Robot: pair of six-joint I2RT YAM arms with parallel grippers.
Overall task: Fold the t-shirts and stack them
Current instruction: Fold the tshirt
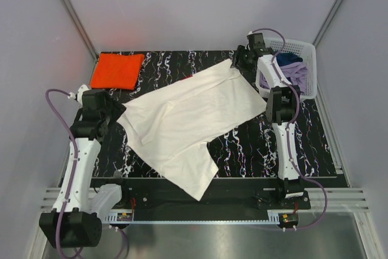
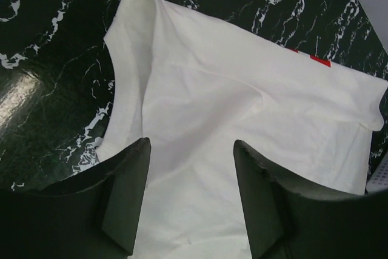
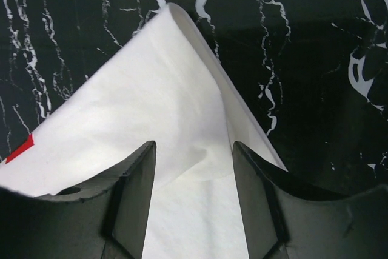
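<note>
A large white t-shirt [image 1: 182, 119] lies spread diagonally across the black marbled mat [image 1: 291, 144], with one part hanging over the near edge. A sliver of its red print [image 2: 318, 60] shows at a fold and also appears in the right wrist view [image 3: 21, 148]. The orange t-shirt [image 1: 118, 70] lies folded at the far left corner. My left gripper [image 2: 191, 144] stands open over the white shirt's left edge [image 1: 124, 116], nothing pinched between its fingers. My right gripper [image 3: 194, 145] stands open over the shirt's far corner [image 3: 173, 13], the cloth lying loose beneath it.
A white plastic basket [image 1: 306, 53] holding blue and purple clothes stands at the far right, close behind the right arm. Grey walls enclose the table on three sides. A metal rail runs along the near edge [image 1: 200, 213].
</note>
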